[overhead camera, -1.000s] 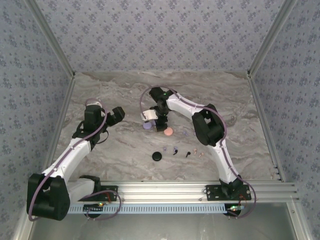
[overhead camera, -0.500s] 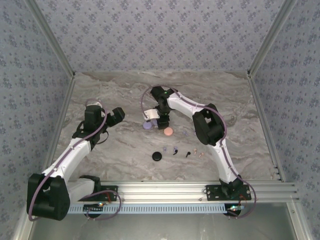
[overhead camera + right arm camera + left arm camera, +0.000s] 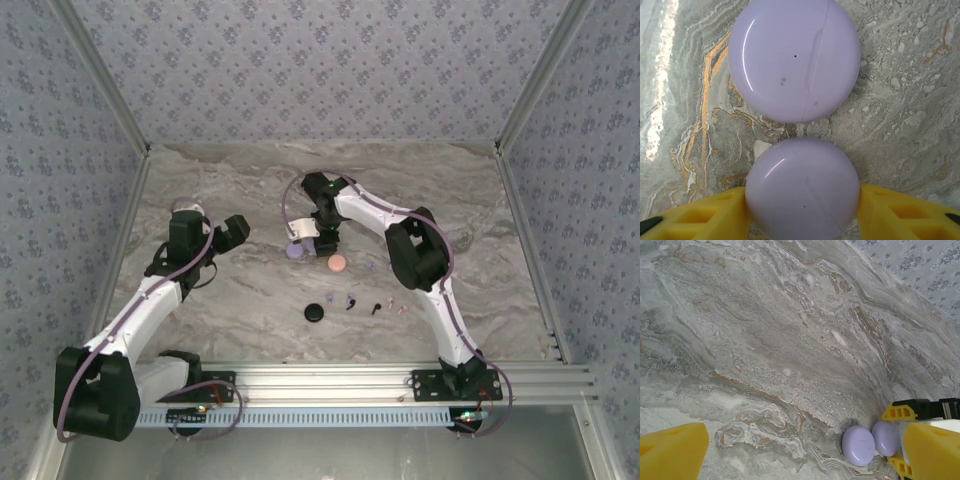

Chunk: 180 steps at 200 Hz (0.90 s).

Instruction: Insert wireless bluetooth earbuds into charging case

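Two round lilac charging cases lie side by side on the marble table. The nearer case [image 3: 805, 170] sits between the yellow fingers of my right gripper [image 3: 802, 197], and both pads touch its sides. The other case [image 3: 794, 60] lies free just beyond it, and is the lilac round [image 3: 293, 252] in the top view. Tiny earbuds [image 3: 350, 300] are scattered nearer the arms' bases. My left gripper [image 3: 235, 232] hangs open to the left of the cases, holding nothing. In the left wrist view both lilac cases [image 3: 858, 445] sit at the lower right.
A pale pink round case [image 3: 338, 263] lies right of my right gripper [image 3: 318, 238], and a black round case [image 3: 316, 312] lies nearer the front. Patterned walls enclose the table [image 3: 230, 180] on three sides. An aluminium rail [image 3: 330, 375] runs along the near edge.
My right gripper's jaws have narrowed onto the nearer lilac case, and the wrist has shifted slightly toward the back. The left arm has stayed still.
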Tool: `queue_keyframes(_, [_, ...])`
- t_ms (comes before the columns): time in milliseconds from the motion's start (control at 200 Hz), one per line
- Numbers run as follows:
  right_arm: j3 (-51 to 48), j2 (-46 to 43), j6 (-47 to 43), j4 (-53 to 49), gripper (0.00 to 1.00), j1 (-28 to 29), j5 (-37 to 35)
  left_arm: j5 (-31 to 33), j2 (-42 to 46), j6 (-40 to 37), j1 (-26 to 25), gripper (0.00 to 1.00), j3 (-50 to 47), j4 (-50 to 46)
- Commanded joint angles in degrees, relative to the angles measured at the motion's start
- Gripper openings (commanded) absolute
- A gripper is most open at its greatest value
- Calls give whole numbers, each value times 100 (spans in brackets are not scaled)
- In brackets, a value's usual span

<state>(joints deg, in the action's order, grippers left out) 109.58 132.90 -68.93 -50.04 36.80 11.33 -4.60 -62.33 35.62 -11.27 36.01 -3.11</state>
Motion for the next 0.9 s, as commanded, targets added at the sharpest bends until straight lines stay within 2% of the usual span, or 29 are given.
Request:
queue_keyframes(0, [-147,-103,196,23,55,40,119,91,137,-86,-16,99,159,-101])
queue_keyframes(250, [-885,-687,587,763,49,-42,267,-122,168,-29,-16,99,159,-34])
queue_keyframes(400, [-1765,-1538,1124,1722,49,-192,546,-578,129,79,-16,99,211,154])
queue_keyframes(610, [-3202,-2913,2171,3273,49,-418,914,-1757,-187,365,-182,93,480,663])
queue_keyframes(780, [-4288,-3874,3024,4344,49,-504,678,-2808,-744,426,-675,81,1051,867])
queue_keyframes(894, [-4867,-4473,3388,4832,49,-505,663,-3235,-1134,413,-1106,77,1483,887])
